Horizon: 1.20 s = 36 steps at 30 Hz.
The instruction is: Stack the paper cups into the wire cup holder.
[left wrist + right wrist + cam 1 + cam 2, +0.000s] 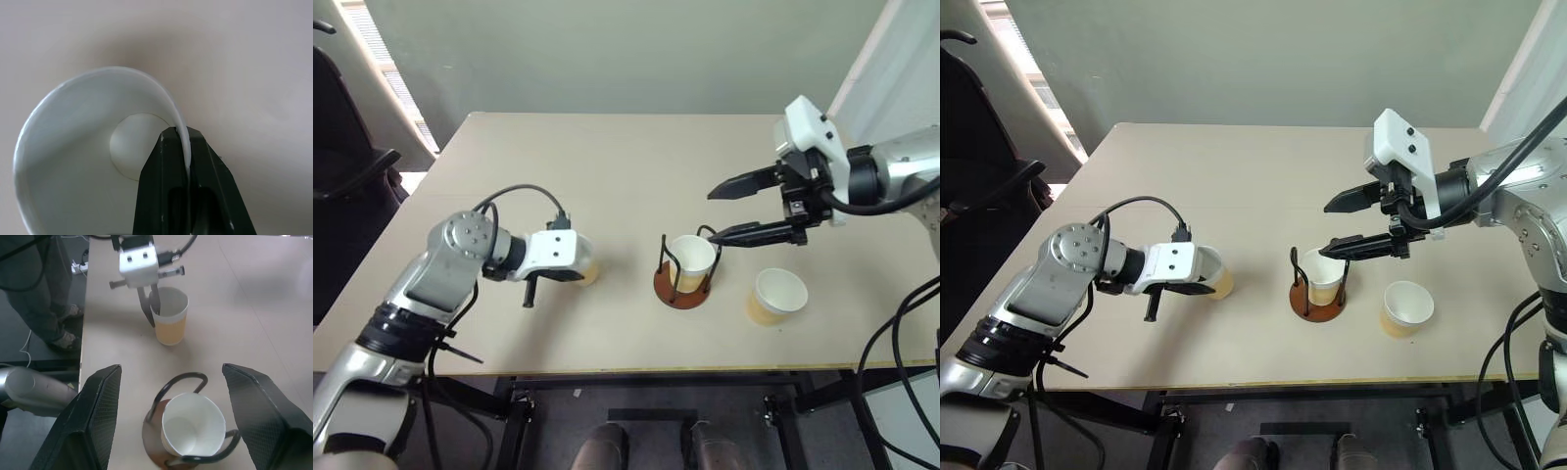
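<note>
One paper cup point(191, 427) sits in your wire cup holder point(683, 286); your left claw point(152, 308) pinches a second cup's point(170, 318) rim, your right claw point(736, 209) hangs released, a third cup point(776, 297) waits on the worktop point(626, 176)

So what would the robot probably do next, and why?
Probably lift the left gripper and carry its pale yellow paper cup toward the black wire cup holder on its reddish-brown base. That gripper is shut on the cup's rim, one cup already sits in the holder, and the open right gripper hovers above it.
</note>
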{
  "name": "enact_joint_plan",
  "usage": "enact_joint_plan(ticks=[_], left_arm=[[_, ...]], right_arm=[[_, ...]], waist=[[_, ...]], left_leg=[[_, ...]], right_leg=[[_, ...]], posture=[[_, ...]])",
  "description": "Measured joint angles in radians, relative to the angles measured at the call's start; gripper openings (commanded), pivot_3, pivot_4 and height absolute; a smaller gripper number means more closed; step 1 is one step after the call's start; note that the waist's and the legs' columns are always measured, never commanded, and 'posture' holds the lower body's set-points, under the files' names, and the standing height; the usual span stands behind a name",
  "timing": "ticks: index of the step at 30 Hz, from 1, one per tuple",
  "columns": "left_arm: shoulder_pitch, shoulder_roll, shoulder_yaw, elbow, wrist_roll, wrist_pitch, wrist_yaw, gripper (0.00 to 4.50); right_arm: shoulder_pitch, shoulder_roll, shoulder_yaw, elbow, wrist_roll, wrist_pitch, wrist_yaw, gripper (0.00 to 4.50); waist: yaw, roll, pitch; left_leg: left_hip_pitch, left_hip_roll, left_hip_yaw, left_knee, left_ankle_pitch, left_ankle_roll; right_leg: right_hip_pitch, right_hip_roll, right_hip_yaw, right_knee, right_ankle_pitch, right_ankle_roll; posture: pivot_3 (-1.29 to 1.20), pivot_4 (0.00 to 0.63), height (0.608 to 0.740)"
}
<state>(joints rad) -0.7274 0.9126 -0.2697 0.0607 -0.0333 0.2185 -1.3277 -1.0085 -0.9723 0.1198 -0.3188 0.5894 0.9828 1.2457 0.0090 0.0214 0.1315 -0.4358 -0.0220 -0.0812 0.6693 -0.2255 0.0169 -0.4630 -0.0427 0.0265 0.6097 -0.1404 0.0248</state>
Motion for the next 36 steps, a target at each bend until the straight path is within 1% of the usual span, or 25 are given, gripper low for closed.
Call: enact_joint_plan(ticks=[3,8,10,16,18,22,24,30,36], left_arm=[[-0.087,-0.020,0.038,-0.004,-0.077,0.056,-0.045,0.03],[-0.216,-0.071,0.057,-0.010,-0.194,0.147,-0.131,0.03],[-0.258,-0.089,0.057,-0.005,-0.222,0.171,-0.159,0.03],[-0.421,-0.189,0.045,0.079,-0.273,0.202,-0.233,0.03],[-0.470,-0.223,0.014,0.136,-0.277,0.189,-0.242,0.03],[-0.502,-0.247,-0.041,0.206,-0.292,0.156,-0.244,0.03],[-0.534,-0.279,-0.083,0.258,-0.303,0.129,-0.244,0.03],[-0.618,-0.357,-0.197,0.388,-0.333,0.018,-0.245,0.03],[-0.645,-0.393,-0.289,0.493,-0.347,-0.075,-0.245,0.03]], right_arm=[[0.025,-0.028,-0.007,0.000,0.008,-0.002,0.010,3.41],[0.060,-0.036,-0.024,-0.004,0.014,-0.019,0.003,3.41],[0.076,-0.036,-0.028,-0.007,0.014,-0.023,-0.005,3.41],[0.104,-0.038,-0.047,-0.035,0.030,-0.017,-0.043,3.41],[0.121,-0.057,-0.080,-0.061,0.059,0.006,-0.049,3.41],[0.146,-0.101,-0.136,-0.112,0.105,0.046,-0.060,3.41],[0.176,-0.146,-0.176,-0.138,0.135,0.080,-0.067,3.41],[0.206,-0.210,-0.282,-0.208,0.230,0.161,-0.114,3.41],[0.228,-0.230,-0.344,-0.249,0.293,0.204,-0.187,3.41]], waist=[[0.001,0.000,0.000],[0.000,0.000,0.000],[-0.001,0.000,0.000],[0.001,0.000,0.000],[0.004,0.000,0.000],[0.003,0.000,0.000],[0.008,0.000,0.000],[0.013,0.000,0.000],[0.015,0.000,0.000]], left_leg=[[0.000,0.000,0.001,0.000,0.000,0.000],[0.000,0.000,0.001,0.000,0.000,0.001],[0.000,0.000,0.001,0.000,0.000,0.001],[-0.001,0.000,0.002,0.003,0.000,0.003],[-0.002,0.000,0.002,0.004,-0.001,0.004],[-0.003,0.000,0.003,0.005,-0.002,0.006],[-0.005,0.000,0.003,0.007,-0.002,0.007],[-0.008,-0.001,0.004,0.013,-0.008,0.010],[-0.008,-0.002,0.006,0.014,-0.008,0.010]], right_leg=[[0.000,0.000,0.000,0.000,0.000,0.000],[0.000,-0.001,0.000,0.000,0.001,0.002],[0.000,-0.001,0.000,0.000,0.002,0.003],[0.001,-0.001,0.000,-0.002,0.003,0.006],[0.002,-0.002,0.001,-0.002,0.003,0.008],[0.002,-0.002,0.001,-0.002,0.000,0.012],[0.002,-0.002,0.001,-0.002,-0.001,0.014],[0.002,-0.003,0.001,-0.002,-0.001,0.023],[0.002,-0.006,0.001,-0.002,-0.002,0.031]], posture=[[0.00,0.150,0.740],[0.00,0.150,0.740],[0.00,0.150,0.740],[0.00,0.150,0.740],[0.00,0.150,0.740],[0.00,0.150,0.740],[0.00,0.150,0.740],[0.00,0.150,0.740],[0.00,0.150,0.740]])
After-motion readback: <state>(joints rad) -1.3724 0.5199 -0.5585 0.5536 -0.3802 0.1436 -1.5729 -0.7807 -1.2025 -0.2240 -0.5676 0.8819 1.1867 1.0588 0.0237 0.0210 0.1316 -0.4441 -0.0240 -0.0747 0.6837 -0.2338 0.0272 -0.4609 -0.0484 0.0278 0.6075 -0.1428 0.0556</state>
